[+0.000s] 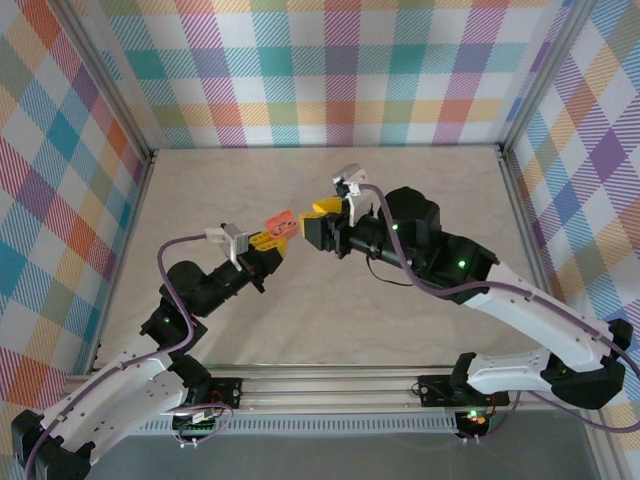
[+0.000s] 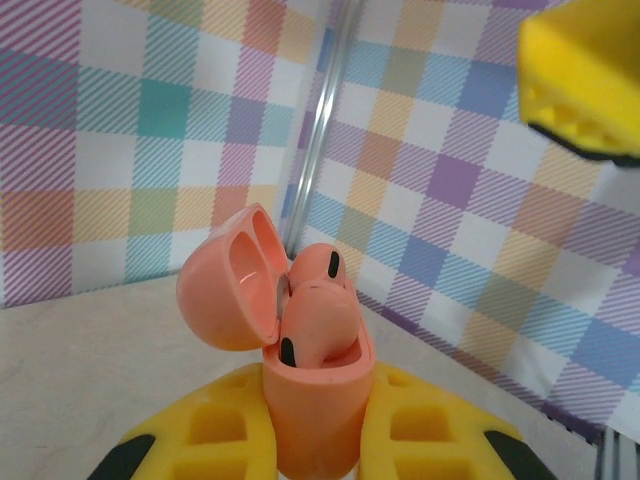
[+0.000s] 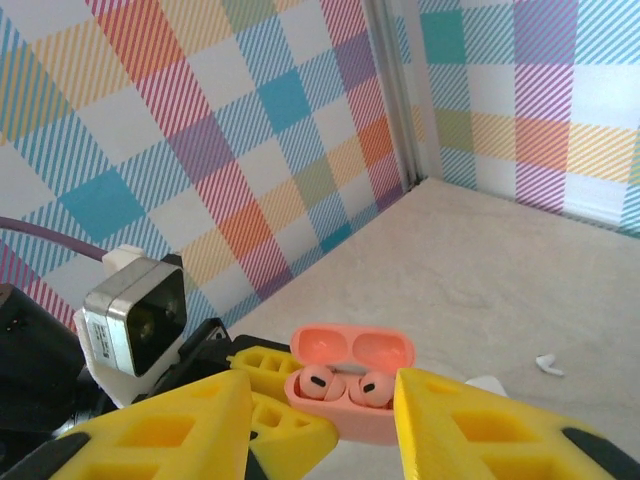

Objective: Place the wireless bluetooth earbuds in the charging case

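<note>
Seating the salmon earbuds [image 3: 340, 385]: both sit in the open pink charging case [image 2: 310, 420], the nearer one looking slightly proud.
Below the lid [image 2: 232, 285] the left gripper [image 2: 318, 415] clamps the case. Just beside the case the right gripper [image 3: 322, 400] stands parted, grasping nothing. A white earbud [image 3: 548, 364] lies well apart. Next probably calls for pressing the buds home.

Bright, even light; faint shadows; soft glare inside the lid of the pink charging case [image 2: 315, 410]; yellow fingers [image 3: 170, 435] nearest each wrist lens blurred.
</note>
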Controlling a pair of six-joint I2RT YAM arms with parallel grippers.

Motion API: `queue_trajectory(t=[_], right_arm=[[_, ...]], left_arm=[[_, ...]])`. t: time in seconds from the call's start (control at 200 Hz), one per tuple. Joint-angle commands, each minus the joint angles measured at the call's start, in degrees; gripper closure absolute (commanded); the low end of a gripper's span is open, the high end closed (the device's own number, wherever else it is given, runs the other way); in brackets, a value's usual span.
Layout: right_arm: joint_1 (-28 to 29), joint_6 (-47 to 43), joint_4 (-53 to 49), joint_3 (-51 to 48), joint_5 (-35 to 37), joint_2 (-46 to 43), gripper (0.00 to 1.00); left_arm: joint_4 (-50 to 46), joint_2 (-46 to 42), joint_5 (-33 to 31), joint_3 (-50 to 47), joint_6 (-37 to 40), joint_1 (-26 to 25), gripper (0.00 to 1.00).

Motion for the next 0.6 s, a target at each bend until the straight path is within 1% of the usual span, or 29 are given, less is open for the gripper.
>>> queue_trajectory(t=[0.0, 0.055, 0.12, 0.225, 0.27, 0.41, 0.495, 0.595], right_arm=[[-1.5, -1.8, -7.3, 3.8, 0.8, 1.4, 0.55], [-2.8, -1.5, -10.4, 6.1, -0.6, 2.7, 0.54], [-4.7, -0.7, -13.0, 7.8, -4.0, 4.1, 0.53], [-8.2, 2.0, -14.6, 8.1, -8.6, 4.7, 0.53], [-10.7, 3.9, -14.5, 7.5, -11.4, 4.7, 0.53], [-19.7, 10.3, -10.5, 3.8, -26.2, 4.7, 0.52], [-22.7, 12.2, -8.7, 2.1, -31.6, 5.3, 0.52], [-24.9, 13.7, -8.6, 1.5, -35.3, 6.9, 0.51]], left_arm=[[-0.5, 0.7, 4.5, 2.7, 1.7, -0.7, 1.0], [-0.4, 1.3, 5.9, 3.3, 1.6, -0.7, 1.0], [-0.2, 2.2, 7.8, 3.6, 1.7, -0.7, 1.0], [0.2, 3.9, 10.2, 4.1, 1.2, -0.7, 1.0], [0.4, 4.7, 11.4, 4.3, 1.1, -0.7, 1.0], [0.5, 6.7, 14.7, 5.1, 0.7, -0.7, 1.0], [1.7, 7.7, 16.0, 5.0, 0.4, -0.7, 1.0], [3.8, 9.7, 16.8, 4.6, -0.2, -0.7, 1.0]])
